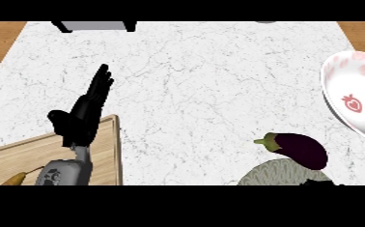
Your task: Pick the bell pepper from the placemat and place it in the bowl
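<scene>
From the head view, the task looks like it has not begun, or has only just begun. No bell pepper can be seen. The only vegetable in sight is a dark purple eggplant with a green stem (299, 148), and it lies at the edge of a round grey woven placemat (274, 175) near the bottom right. Nothing is holding it. The white bowl with a red strawberry picture (341, 93) sits at the right edge, near the eggplant but apart from it, and no vegetable shows inside. So the picking up and the putting in are both left to do.

The left hand (84, 110) rests at the left with straight fingers pointing up, holding nothing. Only a bit of the right hand can be seen, at the bottom edge over the placemat.

The white marble tabletop (200, 86) is wide. A light wooden cutting board (43, 156) lies at the bottom left. A grey box with black legs (96, 26) stands at the far edge.
</scene>
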Available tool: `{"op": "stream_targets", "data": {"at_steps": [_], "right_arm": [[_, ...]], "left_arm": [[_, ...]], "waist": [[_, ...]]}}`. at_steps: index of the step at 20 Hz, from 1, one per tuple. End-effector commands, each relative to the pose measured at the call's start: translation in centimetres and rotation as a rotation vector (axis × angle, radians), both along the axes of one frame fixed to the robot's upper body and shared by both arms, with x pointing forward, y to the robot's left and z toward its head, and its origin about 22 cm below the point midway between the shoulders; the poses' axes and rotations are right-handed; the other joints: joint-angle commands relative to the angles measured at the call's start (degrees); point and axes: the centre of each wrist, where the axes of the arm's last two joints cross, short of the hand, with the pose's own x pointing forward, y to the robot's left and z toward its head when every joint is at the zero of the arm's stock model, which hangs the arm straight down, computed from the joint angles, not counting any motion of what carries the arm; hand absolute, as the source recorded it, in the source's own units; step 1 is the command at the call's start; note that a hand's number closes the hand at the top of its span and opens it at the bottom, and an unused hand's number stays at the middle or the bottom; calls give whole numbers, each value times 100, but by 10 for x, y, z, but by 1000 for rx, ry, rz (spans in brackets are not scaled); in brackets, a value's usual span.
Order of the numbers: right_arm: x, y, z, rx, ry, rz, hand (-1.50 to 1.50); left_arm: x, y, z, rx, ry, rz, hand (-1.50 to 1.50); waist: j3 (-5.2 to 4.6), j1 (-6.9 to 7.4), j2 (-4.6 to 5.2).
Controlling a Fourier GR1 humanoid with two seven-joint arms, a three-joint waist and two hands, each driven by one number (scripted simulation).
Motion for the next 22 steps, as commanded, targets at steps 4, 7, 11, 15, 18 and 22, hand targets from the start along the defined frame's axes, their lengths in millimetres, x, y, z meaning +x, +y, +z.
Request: {"op": "stream_targets", "data": {"at_steps": [4,7,11,15,18,22], "right_arm": [[-38,-18,80,29,-266,-31,150],[-46,-26,106,6,-336,-83,150],[-55,-15,148,-39,-347,-167,150],[-45,-22,167,-92,-354,-255,150],[-27,-33,174,-58,-350,-306,150],[-13,-42,199,-77,-345,-362,150]], "left_arm": [[-8,19,-12,8,24,19,0],[1,10,-3,15,-9,13,0],[5,-2,-7,6,-2,-4,0],[3,-17,2,-4,1,-19,0],[-2,4,0,6,-2,-29,0],[5,8,11,9,4,-20,0]], "waist": [[-8,-76,-14],[-4,-26,-2],[-11,23,25],[-9,112,27],[-10,168,30],[-13,166,16]]}}
